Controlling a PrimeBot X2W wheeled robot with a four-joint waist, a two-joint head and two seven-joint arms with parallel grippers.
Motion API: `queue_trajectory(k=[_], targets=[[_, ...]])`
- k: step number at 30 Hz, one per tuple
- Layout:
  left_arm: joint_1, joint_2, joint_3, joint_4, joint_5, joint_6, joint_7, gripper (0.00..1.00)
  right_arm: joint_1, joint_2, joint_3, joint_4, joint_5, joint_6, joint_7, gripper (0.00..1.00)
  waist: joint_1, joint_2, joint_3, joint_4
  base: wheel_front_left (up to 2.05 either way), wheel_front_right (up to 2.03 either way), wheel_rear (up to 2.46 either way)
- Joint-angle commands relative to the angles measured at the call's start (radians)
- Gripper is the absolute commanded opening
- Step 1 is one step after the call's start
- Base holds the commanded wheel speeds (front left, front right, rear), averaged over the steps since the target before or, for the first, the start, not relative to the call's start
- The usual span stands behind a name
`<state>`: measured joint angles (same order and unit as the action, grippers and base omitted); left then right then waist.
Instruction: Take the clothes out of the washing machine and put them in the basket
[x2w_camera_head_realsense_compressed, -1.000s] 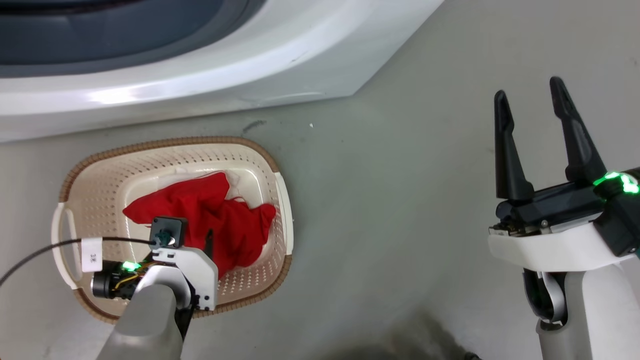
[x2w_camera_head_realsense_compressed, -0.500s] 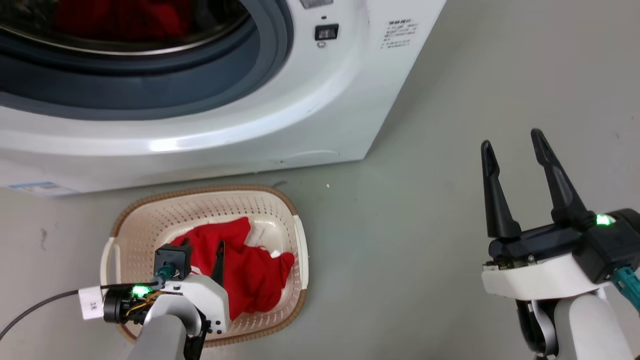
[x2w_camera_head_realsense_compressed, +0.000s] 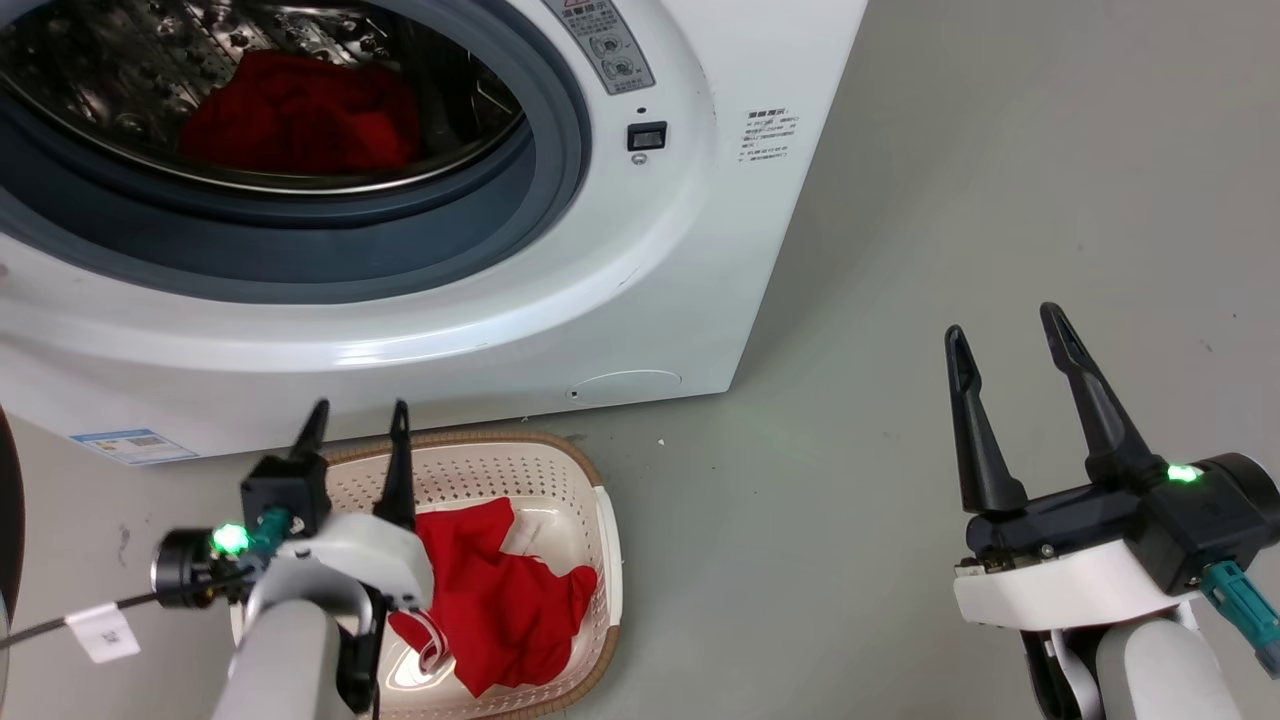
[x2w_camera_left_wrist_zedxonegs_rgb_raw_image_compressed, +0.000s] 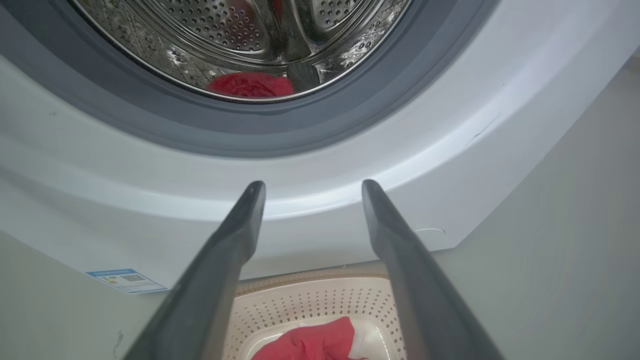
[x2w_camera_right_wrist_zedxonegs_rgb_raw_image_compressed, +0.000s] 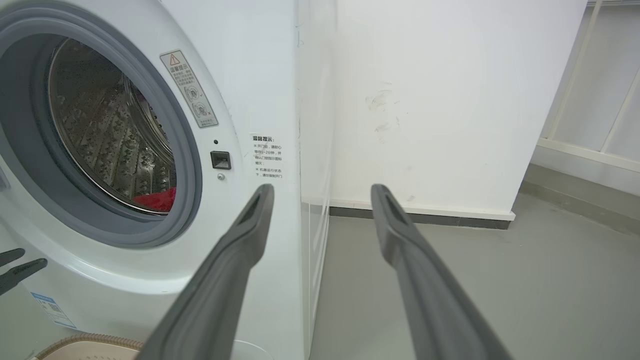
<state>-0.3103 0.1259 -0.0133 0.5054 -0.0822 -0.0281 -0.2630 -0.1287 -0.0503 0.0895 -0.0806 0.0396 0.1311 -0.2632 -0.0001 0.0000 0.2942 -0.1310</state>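
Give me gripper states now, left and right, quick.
Left gripper: open, empty, over the low cream perforated plastic basket.
Right gripper: open, empty.

I see the basket (x2w_camera_head_realsense_compressed: 520, 475) on the floor (x2w_camera_head_realsense_compressed: 900, 250), just in front of the washing machine (x2w_camera_head_realsense_compressed: 640, 250) and below its round opening. Some clothes (x2w_camera_head_realsense_compressed: 500, 600) lie in the basket. More clothes (x2w_camera_head_realsense_compressed: 300, 110) lie inside the drum (x2w_camera_head_realsense_compressed: 110, 50), low down at its bottom.
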Motion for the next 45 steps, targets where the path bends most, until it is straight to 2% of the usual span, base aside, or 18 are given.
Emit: queue_trajectory(k=[1, 6, 10, 17, 18, 24, 30, 38, 45], targets=[[-0.017, 0.006, 0.005, -0.01, 0.006, -0.002, -0.003, 1.0, 0.009, 0.0, 0.001, 0.001, 0.006, -0.001, -0.002, 1.0, 0.0001, 0.0, -0.001, -0.002, 0.0, 0.0, 0.0], [-0.087, 0.02, 0.035, -0.053, 0.01, -0.004, -0.003, 1.0, -0.003, 0.0, 0.007, -0.005, 0.014, -0.001, -0.002, 1.0, 0.0001, 0.0, 0.011, -0.018, 0.0, 0.0, 0.0], [-0.176, 0.042, 0.055, -0.027, 0.009, -0.006, -0.003, 1.0, -0.025, 0.0, 0.01, -0.01, 0.021, -0.001, -0.002, 1.0, 0.0001, 0.0, 0.041, -0.037, 0.0, 0.0, 0.0], [-0.368, 0.106, 0.071, 0.087, 0.018, -0.014, -0.003, 1.0, -0.065, 0.0, 0.009, -0.024, 0.041, -0.001, -0.002, 1.0, 0.0001, 0.0, 0.123, -0.076, 0.0, 0.0, 0.0], [-0.435, 0.135, 0.067, 0.135, 0.028, -0.02, -0.003, 1.0, -0.079, 0.0, 0.009, -0.029, 0.048, -0.001, -0.002, 1.0, 0.0001, 0.0, 0.154, -0.087, 0.0, 0.0, 0.0], [-0.662, 0.217, 0.049, 0.285, 0.044, -0.044, 0.021, 1.0, -0.119, 0.0, 0.011, -0.042, 0.068, -0.001, -0.002, 1.0, 0.0001, 0.0, 0.245, -0.113, 0.0, 0.0, 0.0], [-0.877, 0.293, 0.017, 0.381, 0.058, -0.071, 0.13, 1.0, -0.155, 0.0, 0.009, -0.058, 0.085, -0.001, -0.002, 1.0, 0.0001, 0.0, 0.333, -0.131, 0.0, 0.0, 0.0], [-1.12, 0.36, -0.042, 0.489, 0.072, -0.094, 0.289, 1.0, -0.197, 0.0, 0.004, -0.084, 0.118, -0.001, -0.002, 1.0, 0.0001, 0.0, 0.447, -0.156, 0.0, 0.0, 0.0], [-1.303, 0.398, -0.091, 0.575, 0.044, -0.101, 0.528, 1.0, -0.224, 0.0, -0.002, -0.114, 0.151, -0.001, -0.002, 1.0, 0.0001, 0.0, 0.526, -0.186, 0.0, 0.0, 0.0]])
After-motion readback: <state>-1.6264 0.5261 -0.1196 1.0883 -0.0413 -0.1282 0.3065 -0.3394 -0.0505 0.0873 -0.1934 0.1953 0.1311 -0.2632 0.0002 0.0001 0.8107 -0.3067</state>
